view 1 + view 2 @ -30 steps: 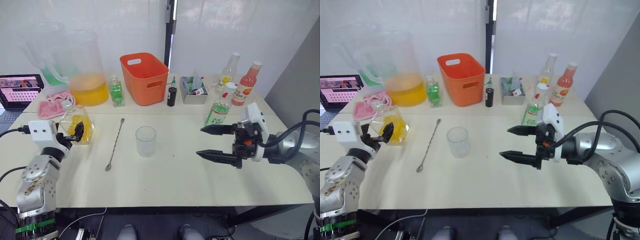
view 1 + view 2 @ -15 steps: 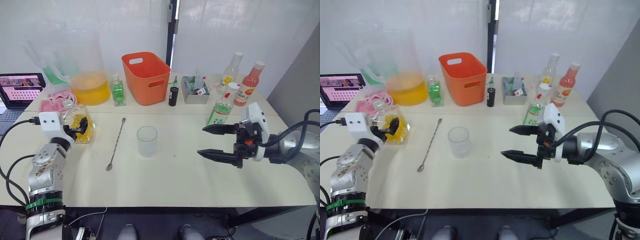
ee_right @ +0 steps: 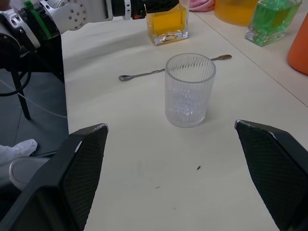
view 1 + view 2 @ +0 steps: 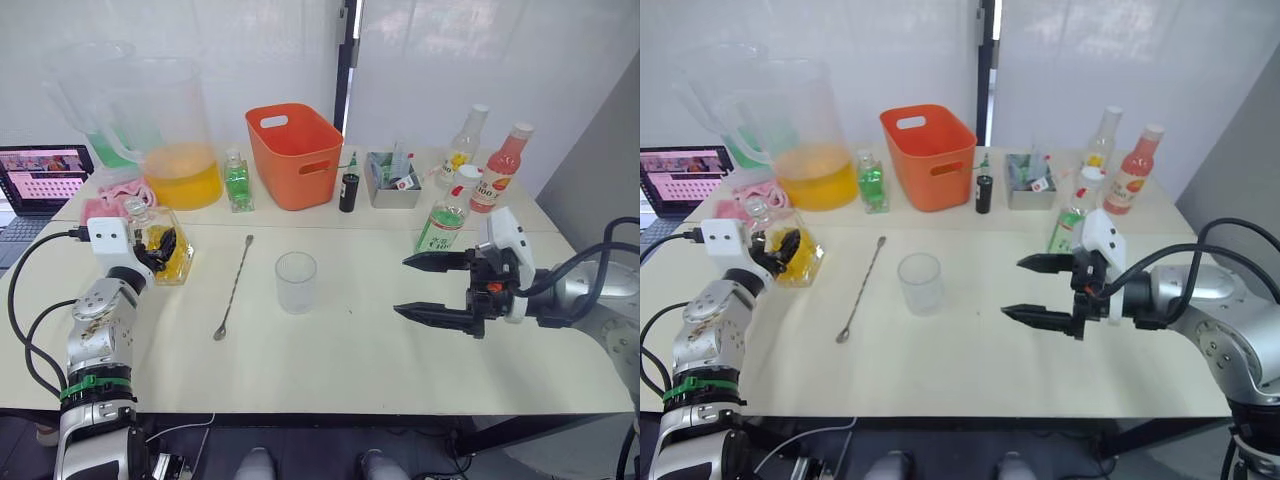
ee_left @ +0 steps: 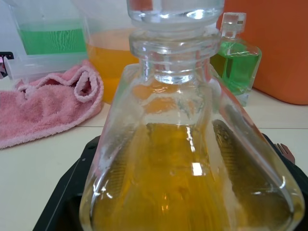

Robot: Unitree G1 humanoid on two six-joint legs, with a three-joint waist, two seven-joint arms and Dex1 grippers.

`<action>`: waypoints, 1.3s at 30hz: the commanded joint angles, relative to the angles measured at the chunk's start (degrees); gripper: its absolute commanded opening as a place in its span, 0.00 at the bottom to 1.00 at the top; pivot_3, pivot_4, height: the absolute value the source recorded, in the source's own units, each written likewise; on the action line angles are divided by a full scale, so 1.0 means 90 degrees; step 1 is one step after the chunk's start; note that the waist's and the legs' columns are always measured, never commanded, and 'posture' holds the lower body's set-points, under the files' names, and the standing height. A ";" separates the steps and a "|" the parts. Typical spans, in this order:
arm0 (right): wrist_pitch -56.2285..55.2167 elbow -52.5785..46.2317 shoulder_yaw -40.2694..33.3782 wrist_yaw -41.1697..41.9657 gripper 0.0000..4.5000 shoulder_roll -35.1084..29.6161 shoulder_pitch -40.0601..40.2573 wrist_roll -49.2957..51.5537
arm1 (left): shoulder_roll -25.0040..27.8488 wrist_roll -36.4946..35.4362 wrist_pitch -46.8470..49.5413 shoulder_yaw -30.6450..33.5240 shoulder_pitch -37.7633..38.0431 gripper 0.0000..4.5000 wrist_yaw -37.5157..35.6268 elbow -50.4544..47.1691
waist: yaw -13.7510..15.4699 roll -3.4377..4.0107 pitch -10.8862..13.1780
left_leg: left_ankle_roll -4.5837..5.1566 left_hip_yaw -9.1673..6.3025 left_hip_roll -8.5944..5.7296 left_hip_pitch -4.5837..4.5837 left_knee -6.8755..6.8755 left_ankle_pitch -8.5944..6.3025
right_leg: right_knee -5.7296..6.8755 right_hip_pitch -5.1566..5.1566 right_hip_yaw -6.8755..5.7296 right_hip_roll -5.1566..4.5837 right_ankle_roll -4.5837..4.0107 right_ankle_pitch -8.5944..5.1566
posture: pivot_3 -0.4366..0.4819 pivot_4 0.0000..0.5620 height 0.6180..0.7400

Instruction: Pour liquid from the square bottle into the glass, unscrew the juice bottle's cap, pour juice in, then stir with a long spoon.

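Nearest you, right gripper (image 4: pixel 432 287): hovers above the table (image 4: pixel 330 370) on its right side, fingers spread wide, holding nothing, pointed toward the glass (image 4: pixel 295 282) but well apart from it. Glass: upright, empty, mid-table; if your right arm sweeps in, it is light enough to tip, so keep that arm parked. Long spoon (image 4: pixel 232 288): lies flat just left of the glass, bowl end toward you; a bottle carried low across it could snag the handle and skate it into the glass. Left gripper (image 4: pixel 160 245): at the square bottle (image 4: pixel 165 245) on the left of the table, fingers set either side of the lower body; the left wrist view shows dark pads against the slanted faces, but you cannot tell whether they have closed firmly. Risk here: angled, smooth glass could slide out of a loose pinch on lifting, and the bottle is heavy with yellow liquid (image 5: pixel 192 192). Stopper (image 5: pixel 175 9): seated in the neck; tilt now and either nothing pours or it drops into the glass. Farther back: juice bottle (image 4: pixel 441 215) with its cap (image 4: pixel 461 173) on, standing behind your right gripper beside two other bottles (image 4: pixel 500 170); mind a wrong pick later. Pink cloth (image 4: pixel 110 200), pitcher (image 4: pixel 170 135) and orange bin (image 4: pixel 297 155) sit at the rear.
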 commanded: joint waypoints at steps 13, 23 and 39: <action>-0.0307 0.0531 0.0574 0.0764 1.00 -0.0042 -0.0830 -0.0397 | 0.1692 -0.1542 0.0928 0.0290 0.1789 0.62 -0.2968 -0.3390 | -0.0046 -0.0060 0.0050 | 0.0000 -0.0001 0.0004 -0.0084 -0.0008 0.0000 | 0.0008 -0.0088 -0.0001 0.0001 -0.0049 0.0025 | 0.48 0.27 0.70; -0.0591 0.0897 0.0789 0.1084 1.00 0.0035 -0.1110 -0.0715 | 0.2222 -0.2334 0.1653 -0.0059 0.2350 0.62 -0.4329 -0.4500 | -0.0034 -0.0058 0.0053 | 0.0000 0.0002 0.0005 -0.0086 -0.0001 0.0000 | 0.0010 -0.0094 -0.0001 0.0000 -0.0056 -0.0007 | 0.48 0.27 0.70; -0.0200 0.0131 0.0420 0.0611 1.00 0.0054 -0.0533 -0.0524 | 0.1427 -0.1592 0.1132 -0.2437 0.0889 0.62 -0.5392 -0.4443 | -0.0034 -0.0057 0.0053 | 0.0003 -0.0001 0.0004 -0.0087 0.0015 0.0002 | 0.0030 -0.0090 0.0002 0.0004 -0.0031 0.0009 | 0.48 0.27 0.70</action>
